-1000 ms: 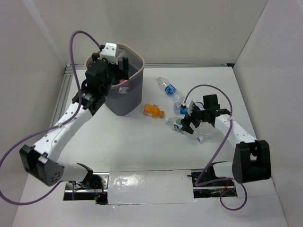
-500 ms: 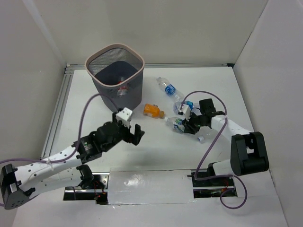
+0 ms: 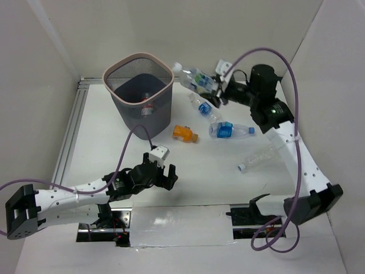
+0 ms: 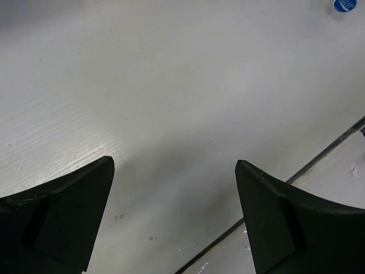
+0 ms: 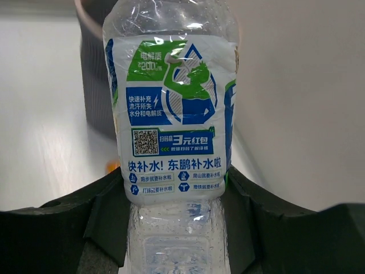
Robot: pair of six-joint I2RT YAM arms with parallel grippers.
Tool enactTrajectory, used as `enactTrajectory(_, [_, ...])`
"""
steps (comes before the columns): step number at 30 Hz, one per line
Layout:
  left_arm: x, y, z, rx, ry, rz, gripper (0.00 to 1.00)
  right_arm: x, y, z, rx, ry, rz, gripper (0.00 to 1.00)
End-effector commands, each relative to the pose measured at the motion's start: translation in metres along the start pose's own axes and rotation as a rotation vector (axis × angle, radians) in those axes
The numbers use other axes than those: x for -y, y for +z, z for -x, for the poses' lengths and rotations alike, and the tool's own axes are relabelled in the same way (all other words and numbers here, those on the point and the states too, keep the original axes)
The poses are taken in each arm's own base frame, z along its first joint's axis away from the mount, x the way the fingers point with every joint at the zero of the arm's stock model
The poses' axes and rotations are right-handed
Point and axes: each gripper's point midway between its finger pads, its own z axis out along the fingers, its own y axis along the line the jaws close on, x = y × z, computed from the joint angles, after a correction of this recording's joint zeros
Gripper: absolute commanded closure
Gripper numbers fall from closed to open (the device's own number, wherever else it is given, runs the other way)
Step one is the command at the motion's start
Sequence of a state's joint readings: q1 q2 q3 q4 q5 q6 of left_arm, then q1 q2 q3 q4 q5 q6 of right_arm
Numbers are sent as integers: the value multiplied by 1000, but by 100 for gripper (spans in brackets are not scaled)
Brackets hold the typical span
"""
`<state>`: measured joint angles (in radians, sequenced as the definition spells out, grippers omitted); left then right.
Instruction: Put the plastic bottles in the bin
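Beside the bin point(image 3: 153, 116), at its right rim — right gripper point(image 3: 217, 91) pinches a green-white labelled bottle point(image 3: 193, 76), cap toward the bin. Near the front edge, left gripper point(image 3: 165, 173) hangs low over the table point(image 3: 114, 137) — fingers spread. An orange bottle point(image 3: 183, 133) lies near the bin.

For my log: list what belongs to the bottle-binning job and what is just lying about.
Job: dark grey wire-mesh bin; green-white labelled clear plastic bottle in the right pincer; far blue-labelled clear bottle; near blue-labelled clear bottle; clear blue-capped bottle; short orange bottle.
Lying about: purple cables; shiny taped sheet at the near edge; metal rail at the left.
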<state>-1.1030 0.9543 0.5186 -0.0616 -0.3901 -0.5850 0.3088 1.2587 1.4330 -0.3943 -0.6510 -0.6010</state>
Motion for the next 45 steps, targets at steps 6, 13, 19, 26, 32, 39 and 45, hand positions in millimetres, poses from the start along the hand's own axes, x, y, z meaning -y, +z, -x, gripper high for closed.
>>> enactTrajectory(6, [22,6,6,25,-53,-75,0,1,160,104,257,126,19,78])
enactTrajectory(13, [27,1,10,58,-110,-93,0,4,243,99,258,249,23,25])
enactTrajectory(19, [35,8,25,77,22,-92,0,47,218,105,291,314,-41,0])
enactTrajectory(26, [47,40,45,57,545,-133,2,114,91,37,114,312,-125,23])
enactTrajectory(32, [31,33,36,-1,355,-123,6,16,27,-94,-225,-56,178,60])
enactTrajectory(39, [16,-11,13,35,53,-150,33,-76,55,-171,-296,-22,326,31])
enactTrajectory(45, [-10,-35,-2,24,-103,-68,18,-95,101,-207,-337,75,396,0])
